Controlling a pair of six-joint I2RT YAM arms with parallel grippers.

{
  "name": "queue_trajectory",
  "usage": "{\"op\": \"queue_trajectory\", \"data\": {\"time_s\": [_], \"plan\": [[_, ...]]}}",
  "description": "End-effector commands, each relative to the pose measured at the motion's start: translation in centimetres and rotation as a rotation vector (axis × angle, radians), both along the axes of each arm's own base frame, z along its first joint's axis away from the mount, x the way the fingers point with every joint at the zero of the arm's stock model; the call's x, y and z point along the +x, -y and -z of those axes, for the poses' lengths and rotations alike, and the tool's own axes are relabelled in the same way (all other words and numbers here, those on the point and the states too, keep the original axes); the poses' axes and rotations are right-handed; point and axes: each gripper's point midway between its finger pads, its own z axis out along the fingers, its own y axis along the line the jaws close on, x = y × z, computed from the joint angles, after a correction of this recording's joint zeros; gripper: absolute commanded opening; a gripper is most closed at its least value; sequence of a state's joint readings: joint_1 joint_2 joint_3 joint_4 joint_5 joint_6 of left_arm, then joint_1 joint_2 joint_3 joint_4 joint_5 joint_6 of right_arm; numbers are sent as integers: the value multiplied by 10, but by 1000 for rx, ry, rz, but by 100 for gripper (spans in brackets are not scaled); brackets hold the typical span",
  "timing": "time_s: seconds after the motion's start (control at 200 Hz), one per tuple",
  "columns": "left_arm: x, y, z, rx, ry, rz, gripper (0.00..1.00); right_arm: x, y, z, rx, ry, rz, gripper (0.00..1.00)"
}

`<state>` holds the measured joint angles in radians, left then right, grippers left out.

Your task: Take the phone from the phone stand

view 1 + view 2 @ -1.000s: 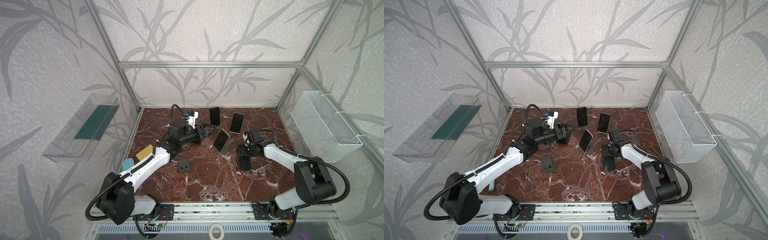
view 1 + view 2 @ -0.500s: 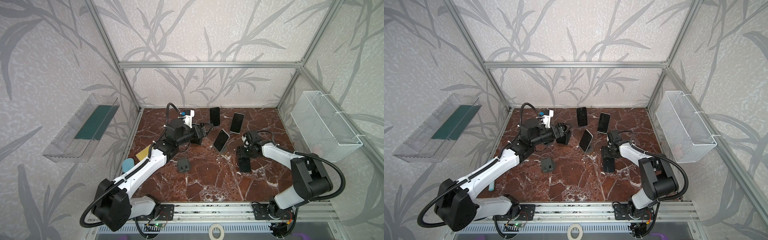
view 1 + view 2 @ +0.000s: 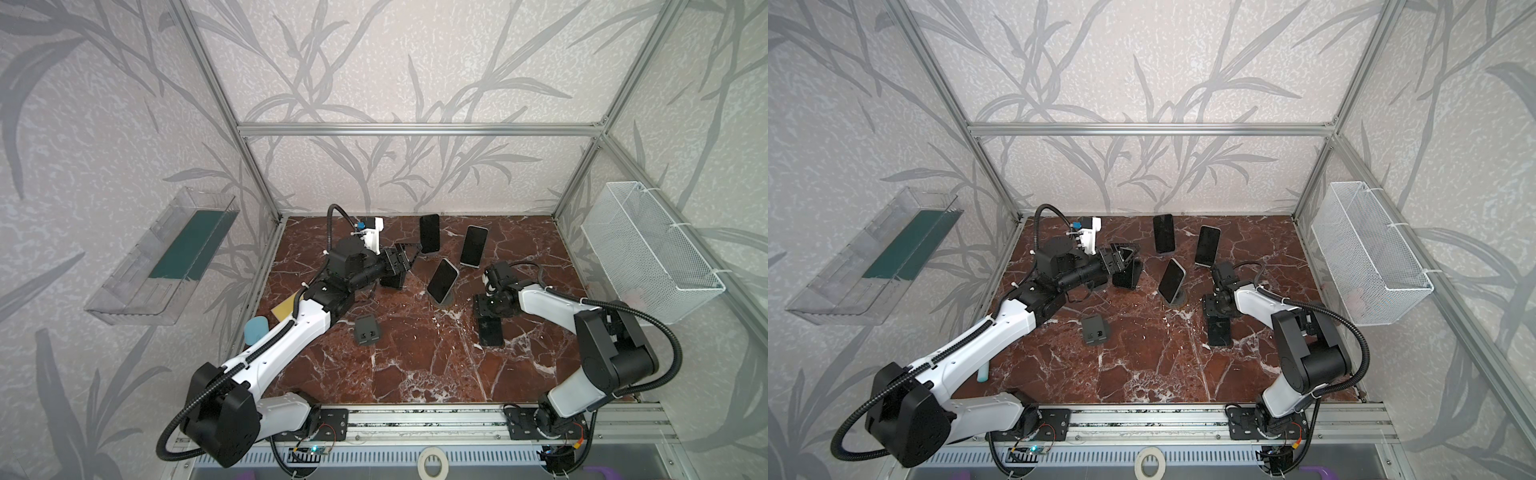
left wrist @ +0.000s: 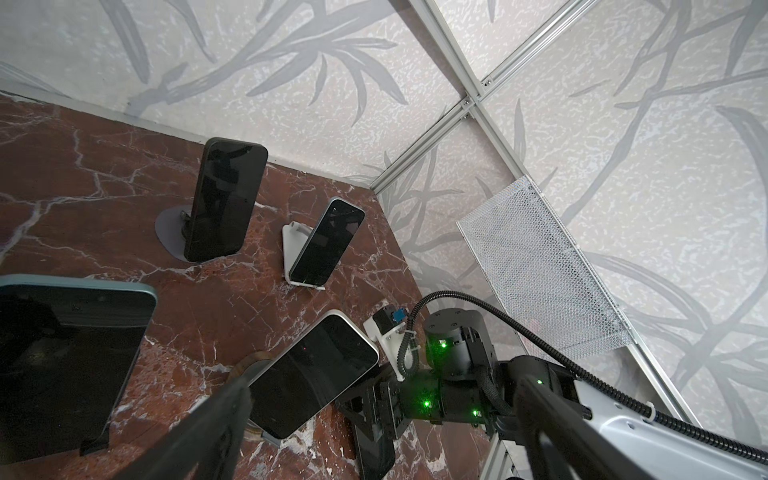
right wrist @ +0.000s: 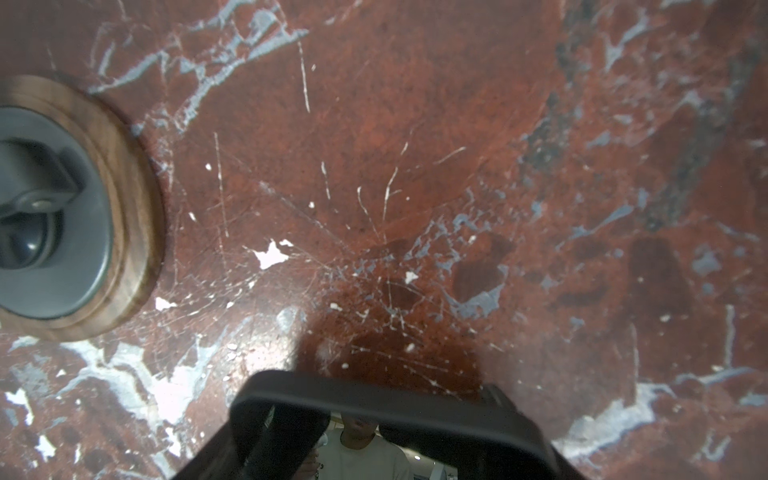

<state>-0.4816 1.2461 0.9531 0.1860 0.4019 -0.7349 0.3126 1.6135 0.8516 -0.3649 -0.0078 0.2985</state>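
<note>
Phone [image 3: 491, 334] lies flat on table [image 3: 415, 365], its far end pinched in your right gripper [image 3: 488, 313]; your left gripper [image 3: 401, 258] hangs spread wide, well apart from it.

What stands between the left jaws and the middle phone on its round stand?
Nothing visible. The left gripper is open, with only bare table up to the phone; the teal-edged phone sits beside the gripper, not ahead.

— The counter [image 5: 415, 124] looks like polished, white-veined red marble.
— The round stand base [image 5: 137, 216] has a wooden rim around matt grey plastic; the phone [image 5: 374, 399] has a glossy screen. At right in a top view, the basket [image 3: 648, 249] is white wire mesh.
</note>
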Motion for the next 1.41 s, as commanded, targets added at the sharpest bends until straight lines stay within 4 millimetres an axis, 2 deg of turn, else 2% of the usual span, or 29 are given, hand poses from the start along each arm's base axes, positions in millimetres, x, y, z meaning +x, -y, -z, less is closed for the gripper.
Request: {"op": "queue_trajectory", "data": {"time_s": [0.0, 0.19, 0.345, 0.585, 0.751, 1.096, 1.401], "plan": [[0, -13, -5, 24, 35, -54, 99, 7, -2, -6, -7, 16, -2, 74], [5, -42, -3, 59, 75, -211, 99, 6, -2, -4, -7, 10, 1, 75], [3, -53, -10, 61, 111, -260, 99, 5, -4, 1, 0, -12, -1, 76], [3, -52, -7, 67, 107, -259, 99, 2, -7, 13, 14, -49, -3, 77], [4, -53, -8, 64, 107, -262, 99, 2, -7, 14, 11, -49, 0, 77], [3, -54, -10, 63, 111, -263, 99, 5, -4, 4, -4, -24, 1, 81], [3, -56, -8, 86, 117, -273, 99, 10, -1, -23, 3, 53, 17, 83]]}}
